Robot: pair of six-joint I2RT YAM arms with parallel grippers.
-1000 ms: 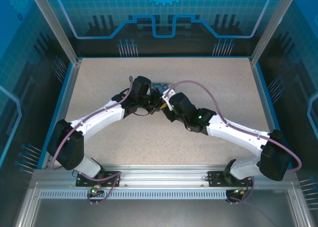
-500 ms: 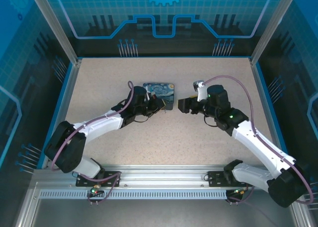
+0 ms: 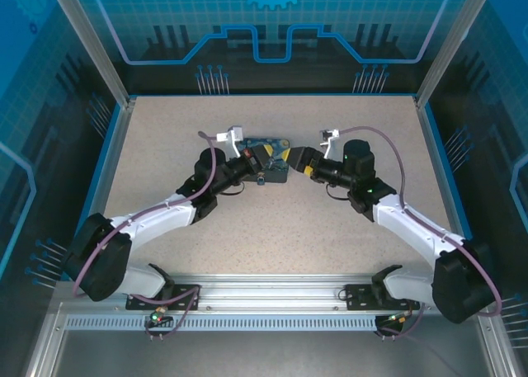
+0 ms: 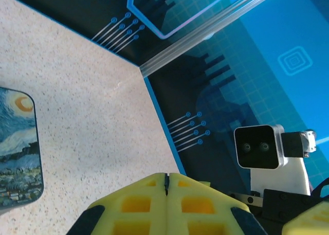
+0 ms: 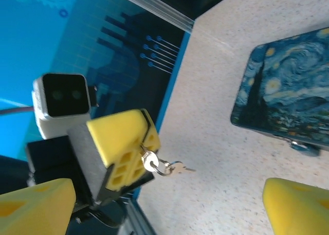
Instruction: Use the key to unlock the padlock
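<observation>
My left gripper (image 3: 257, 161) is high above the painted tin. It is shut (image 4: 166, 179), with a thin dark sliver showing between its yellow fingers. The right wrist view shows those left fingers (image 5: 123, 142) pinching the key (image 5: 150, 161) by its blade, with a ring and a second small key (image 5: 182, 168) dangling from it. My right gripper (image 3: 295, 157) faces the left one from the tin's right, open (image 5: 167, 206) and holding nothing. A small dark lump (image 5: 303, 145) at the tin's near edge looks like the padlock (image 3: 260, 177). It is too small to make out.
The blue-and-yellow swirly tin (image 3: 272, 148) lies on the speckled table below the two grippers, and the wrist views show it too: tin (image 4: 18, 152), tin (image 5: 288, 98). Blue walls and a metal post (image 4: 205, 37) enclose the table.
The right arm swung out to the right, uncovering the tin, then its gripper came back toward the tin. The left gripper turned and moved up and forward over the tin.
</observation>
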